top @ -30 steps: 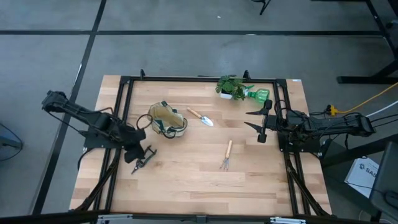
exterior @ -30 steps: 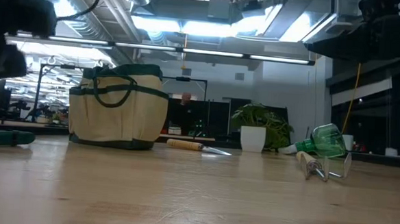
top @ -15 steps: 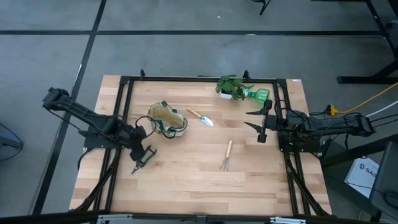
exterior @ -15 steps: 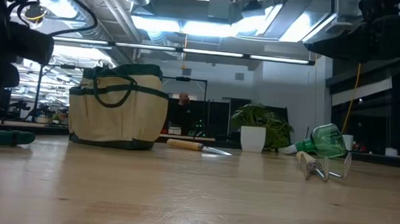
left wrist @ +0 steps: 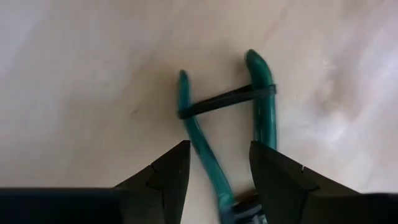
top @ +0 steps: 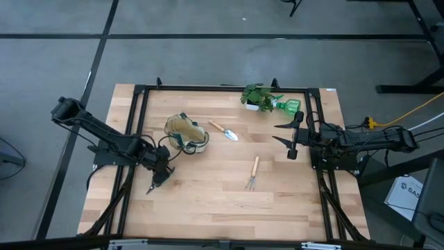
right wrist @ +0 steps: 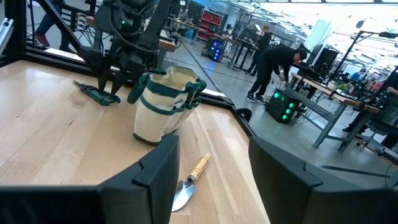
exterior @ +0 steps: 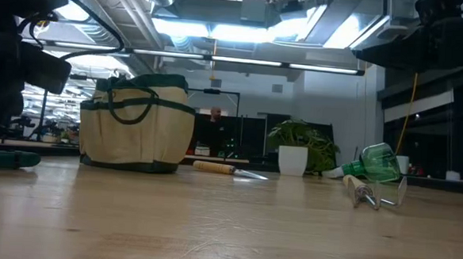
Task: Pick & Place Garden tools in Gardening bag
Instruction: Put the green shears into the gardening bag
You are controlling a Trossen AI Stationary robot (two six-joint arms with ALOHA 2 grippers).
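The tan bag with green trim [top: 187, 133] stands upright on its base at the table's left middle. The wooden-handled trowel [top: 223, 130] lies just right of it. The hand fork [top: 253, 173] lies nearer the front. A bright green plastic tool [top: 288, 105] lies beside the potted plant [top: 259, 96]. Green-handled shears [left wrist: 205, 118] with a dark band across the handles lie flat near the left edge. My left gripper [left wrist: 217, 171] is open and low over the shears, a finger on either side of one handle. My right gripper [top: 291, 139] is open and empty at the table's right.
A black frame [top: 222, 88] runs around the tabletop. The plant in its white pot stands at the far edge. Bare wood [top: 208, 201] lies between the fork and the near edge. People and benches show in the room beyond the table.
My left gripper has moved a little toward the table's right edge and come down over the green-handled shears. The shears and the other tools lie where they were.
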